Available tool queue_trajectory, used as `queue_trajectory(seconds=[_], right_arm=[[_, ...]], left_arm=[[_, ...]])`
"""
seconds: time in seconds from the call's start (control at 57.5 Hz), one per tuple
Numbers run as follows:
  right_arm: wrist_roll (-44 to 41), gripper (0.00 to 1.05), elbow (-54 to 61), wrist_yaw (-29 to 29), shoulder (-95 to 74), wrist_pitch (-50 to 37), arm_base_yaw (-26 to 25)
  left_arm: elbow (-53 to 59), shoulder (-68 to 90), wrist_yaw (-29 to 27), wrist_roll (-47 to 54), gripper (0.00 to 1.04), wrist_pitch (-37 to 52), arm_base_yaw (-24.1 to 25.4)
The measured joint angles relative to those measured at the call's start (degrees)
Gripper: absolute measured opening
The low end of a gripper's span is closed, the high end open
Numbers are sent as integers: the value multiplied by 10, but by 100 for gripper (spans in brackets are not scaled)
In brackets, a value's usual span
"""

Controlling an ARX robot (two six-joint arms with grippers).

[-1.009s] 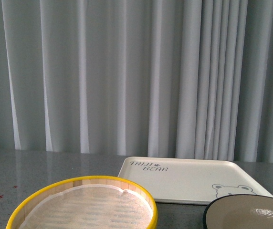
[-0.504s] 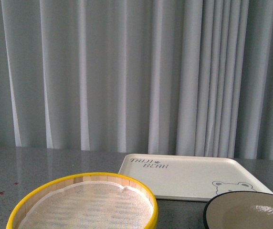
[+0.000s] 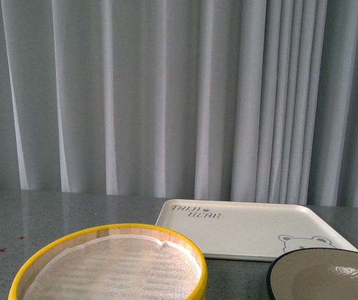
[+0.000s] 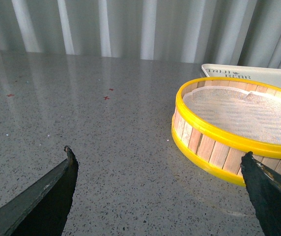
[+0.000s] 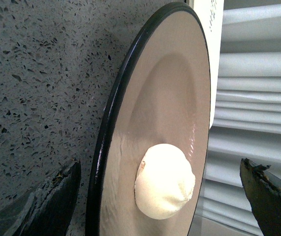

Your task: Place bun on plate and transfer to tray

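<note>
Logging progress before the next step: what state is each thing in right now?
Cream rectangular bear-print tray: visible part bare.
Round beige black-rimmed plate: on the speckled table, not on the tray.
Small round white bun: lying on the plate, ungripped.
Yellow-rimmed wooden steamer basket: only white liner seen inside.
Left tool: open, empty.
Right tool: open, empty.

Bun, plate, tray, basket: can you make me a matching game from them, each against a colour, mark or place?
Things:
1. bun
2. plate
3. tray
4. basket

Descriptions:
A. yellow rim
B. bear face drawing
C. lies on the plate
D. black rim

Pairs: 1-C, 2-D, 3-B, 4-A
</note>
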State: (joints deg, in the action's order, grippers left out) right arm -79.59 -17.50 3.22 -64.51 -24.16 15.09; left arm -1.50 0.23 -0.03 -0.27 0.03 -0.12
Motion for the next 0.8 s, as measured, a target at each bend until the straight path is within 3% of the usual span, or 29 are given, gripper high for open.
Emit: queue_trajectory(seconds=[0.522,0.574,0.8], right_arm=[[-28,6,33,-14,23,14,-28],[-37,2,34,-12,34,7,-33],[-88,2,41,-19,66,-4,-49]], left_arm=[[0,0,0,0,98,0,0],[0,0,0,0,98,0,0],[0,0,0,0,98,0,0]])
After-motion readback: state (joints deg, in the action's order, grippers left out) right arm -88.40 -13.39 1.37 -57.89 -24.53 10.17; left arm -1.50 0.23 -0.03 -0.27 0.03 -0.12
